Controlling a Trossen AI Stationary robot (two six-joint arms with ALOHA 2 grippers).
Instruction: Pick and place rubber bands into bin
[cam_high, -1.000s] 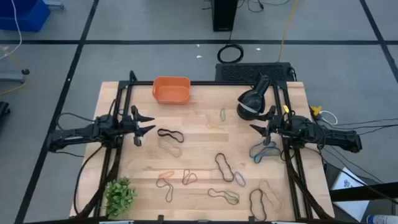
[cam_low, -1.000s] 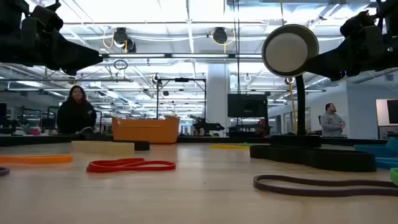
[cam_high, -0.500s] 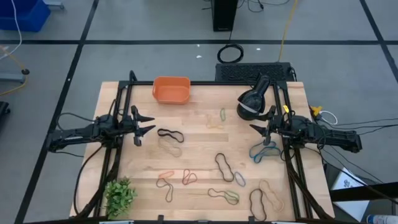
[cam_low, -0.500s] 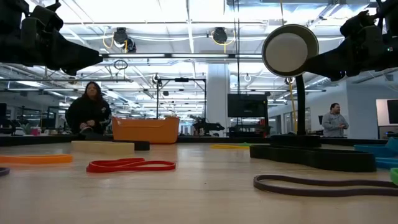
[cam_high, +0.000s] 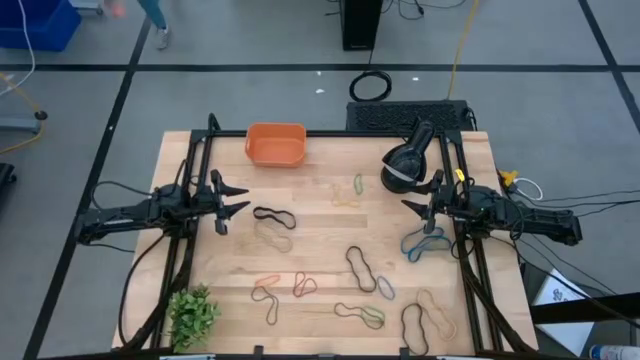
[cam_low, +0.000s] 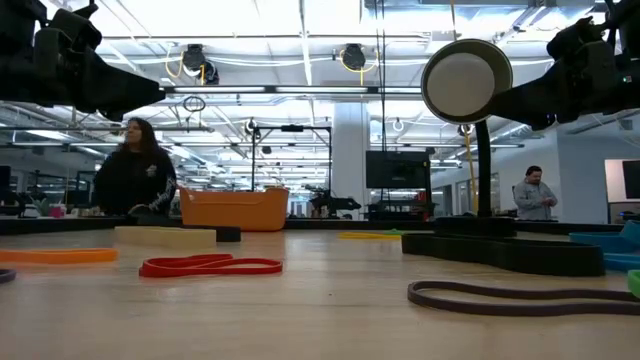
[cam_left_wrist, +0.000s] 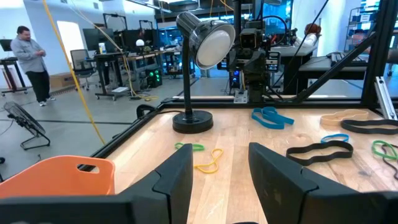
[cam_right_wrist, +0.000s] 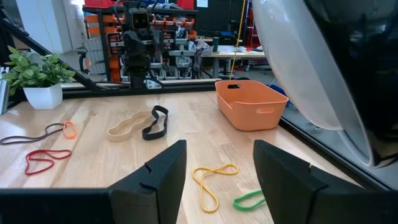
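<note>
Many rubber bands lie flat on the wooden table: a black one (cam_high: 273, 216), a tan one (cam_high: 270, 233), a blue one (cam_high: 422, 242), a yellow one (cam_high: 344, 196), a green one (cam_high: 359, 184), a red one (cam_high: 304, 285) and others near the near edge. The orange bin (cam_high: 275, 144) stands at the far edge, left of middle. My left gripper (cam_high: 232, 199) is open and empty at the table's left, above the wood, beside the black band. My right gripper (cam_high: 412, 213) is open and empty at the right, above the blue band.
A black desk lamp (cam_high: 404, 166) stands at the far right, close to my right gripper. A small potted plant (cam_high: 192, 313) stands at the near left corner. Black frame rails (cam_high: 196, 180) run along both sides of the table. A person (cam_low: 135, 180) is in the room beyond.
</note>
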